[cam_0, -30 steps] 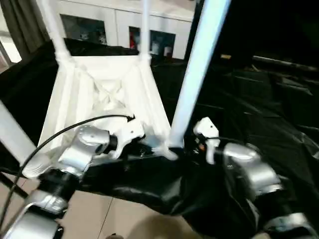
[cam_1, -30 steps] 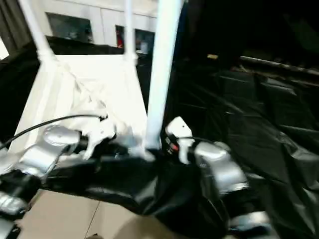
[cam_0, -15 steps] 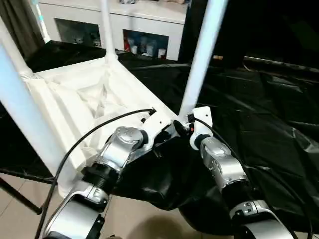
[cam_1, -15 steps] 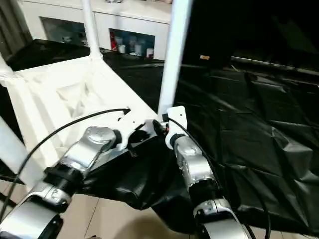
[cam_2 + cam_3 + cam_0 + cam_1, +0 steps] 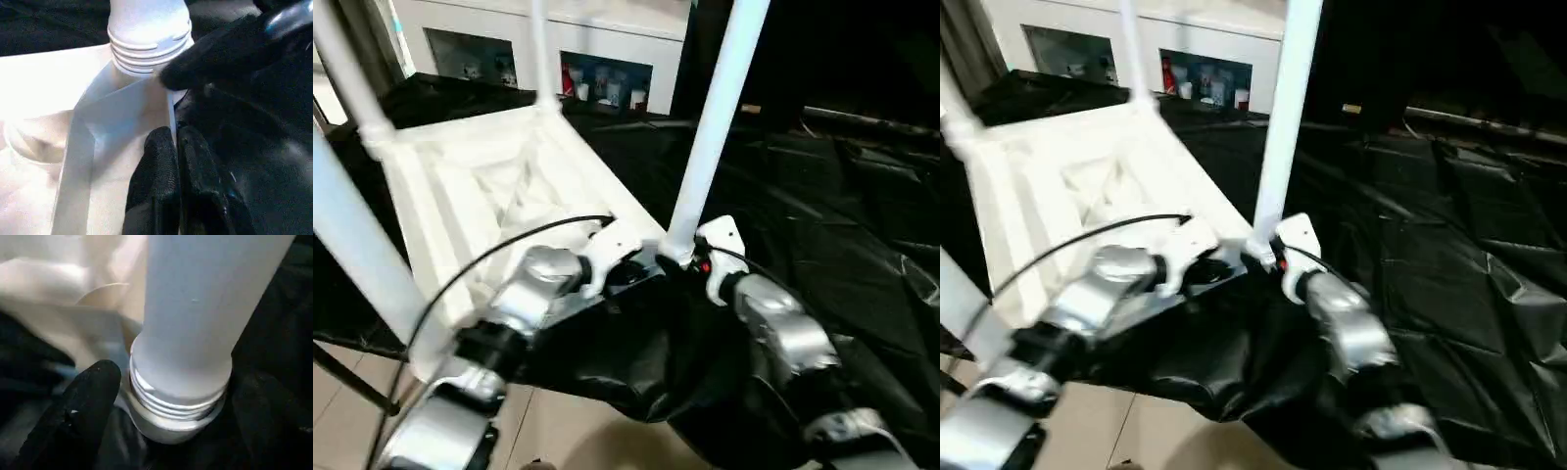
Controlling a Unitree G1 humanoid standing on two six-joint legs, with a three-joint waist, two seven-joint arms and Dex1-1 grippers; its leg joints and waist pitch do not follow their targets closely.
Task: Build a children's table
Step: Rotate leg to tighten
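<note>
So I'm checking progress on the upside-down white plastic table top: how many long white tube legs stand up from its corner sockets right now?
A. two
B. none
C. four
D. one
C: four long white tube legs rise from the corners of the upside-down white plastic table top: near right, far right, far left and near left.

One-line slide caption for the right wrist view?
Right gripper fingers spread either side of a white table leg whose threaded base sits in the corner socket of the upturned tabletop.
</note>
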